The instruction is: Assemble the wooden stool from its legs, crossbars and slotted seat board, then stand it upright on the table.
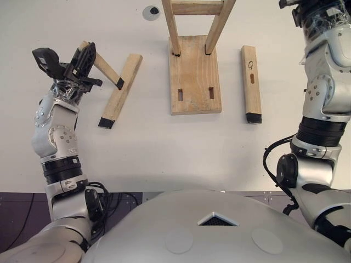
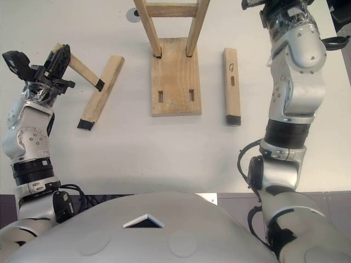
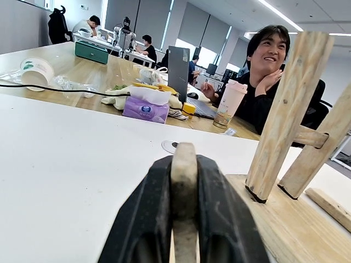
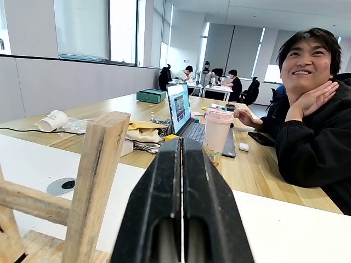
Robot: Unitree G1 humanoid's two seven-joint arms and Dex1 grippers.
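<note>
My left claw (image 1: 82, 61) is clenched on the outer end of a crossbar (image 1: 105, 68). The left wrist view shows the pale stick pinched between both fingers. The bar's far, dark-tipped end meets the side of a leg (image 1: 122, 87) that lies flat on the counter (image 1: 164, 145), left of the seat board (image 1: 194, 87). I cannot tell whether that end is seated in the leg or only touching it.

The seat board lies flat in the middle. Two legs (image 1: 171, 27) stand in its far slots, tied by a crossbar about halfway up, and the two near slots are empty. One loose leg (image 1: 251, 82) lies just right of the board.

I judge these pieces to be light, stiff, dry wood that grips well and will not bend. Held at the bar's tip, though, the leg could swing or twist at the joint. A grip on the leg itself, near its middle, would steer it better into a slot.

My left forearm rises from the elbow, with the wrist turned inward toward the board. My right arm is stretched far forward past the loose leg. Its right claw (image 4: 181, 143) is pressed closed on nothing, beside the standing legs.
</note>
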